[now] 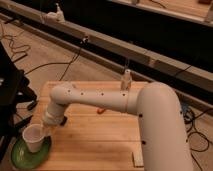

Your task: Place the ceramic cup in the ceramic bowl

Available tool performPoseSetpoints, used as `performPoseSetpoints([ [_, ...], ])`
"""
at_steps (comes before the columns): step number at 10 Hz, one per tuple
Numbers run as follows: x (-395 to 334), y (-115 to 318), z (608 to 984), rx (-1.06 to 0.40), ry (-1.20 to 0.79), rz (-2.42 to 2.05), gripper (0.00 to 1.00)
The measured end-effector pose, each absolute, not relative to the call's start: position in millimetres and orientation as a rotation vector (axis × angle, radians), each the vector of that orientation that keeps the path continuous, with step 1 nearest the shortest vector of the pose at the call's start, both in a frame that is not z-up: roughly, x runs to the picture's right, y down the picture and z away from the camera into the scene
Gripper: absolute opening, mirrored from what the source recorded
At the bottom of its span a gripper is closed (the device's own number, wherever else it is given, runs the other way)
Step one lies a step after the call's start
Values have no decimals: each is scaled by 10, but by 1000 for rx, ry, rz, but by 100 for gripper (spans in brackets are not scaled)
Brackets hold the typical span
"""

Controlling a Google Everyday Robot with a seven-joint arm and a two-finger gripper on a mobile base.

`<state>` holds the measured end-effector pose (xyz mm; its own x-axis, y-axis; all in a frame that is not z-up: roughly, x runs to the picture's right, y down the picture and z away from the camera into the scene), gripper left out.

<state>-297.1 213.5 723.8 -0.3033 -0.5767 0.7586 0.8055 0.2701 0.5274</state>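
The ceramic cup [33,138] is small, white and handleless. It stands slightly tilted over the ceramic bowl [22,156], a shallow green bowl at the table's front left corner. My gripper [46,129] sits at the end of the white arm [100,100], against the cup's right side, and is opening. The cup's base is at or just above the bowl's inside; I cannot tell whether it touches.
A slim white bottle [126,80] stands at the back edge of the wooden table [100,135]. A small orange item [101,110] lies mid-table and a small wooden block [137,159] near the front edge. Cables run across the floor on the left, and a dark stand is at the far left.
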Motion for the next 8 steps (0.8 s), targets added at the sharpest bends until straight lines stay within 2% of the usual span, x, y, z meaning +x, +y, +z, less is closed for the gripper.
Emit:
performPoseSetpoints([
  [1,-2976,2116,7223,-241,-1269,-1397,70],
  [8,-3059,1889,6972,-158,-1268,-1411,70],
])
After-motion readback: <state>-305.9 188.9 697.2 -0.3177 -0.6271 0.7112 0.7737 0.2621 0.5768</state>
